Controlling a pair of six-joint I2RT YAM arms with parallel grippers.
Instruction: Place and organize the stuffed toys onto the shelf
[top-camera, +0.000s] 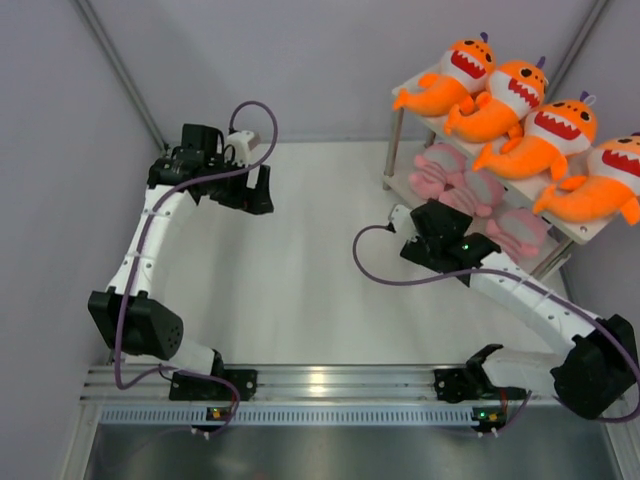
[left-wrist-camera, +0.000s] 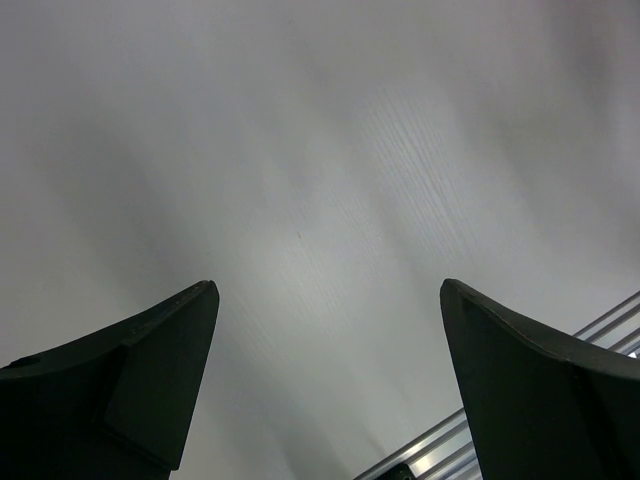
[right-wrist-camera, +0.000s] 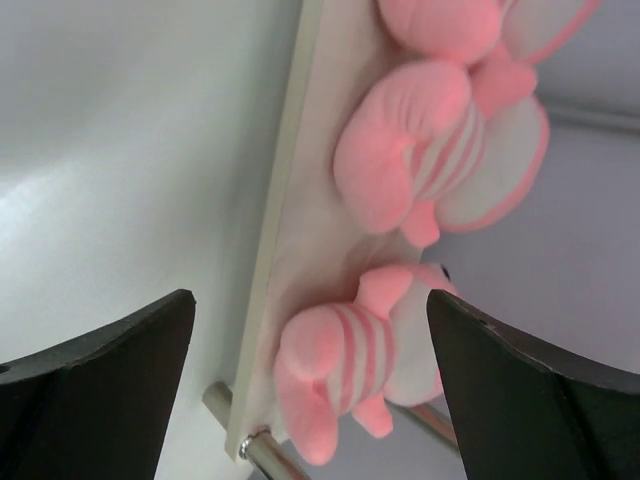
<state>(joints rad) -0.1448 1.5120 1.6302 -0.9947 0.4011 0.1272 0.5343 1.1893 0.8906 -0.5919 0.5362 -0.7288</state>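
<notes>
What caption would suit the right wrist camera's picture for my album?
Open right hand hovering before pink striped plush toys lying on the shelf.

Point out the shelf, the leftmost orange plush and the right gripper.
shelf (right-wrist-camera: 288, 230): right wrist view, lower board.
leftmost orange plush (top-camera: 440, 97): top external view, orange body.
right gripper (right-wrist-camera: 310, 300): right wrist view, between fingertips.

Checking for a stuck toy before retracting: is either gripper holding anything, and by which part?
Nothing is held. Left gripper open over the table; right gripper open, facing pink striped plush on the shelf.
</notes>
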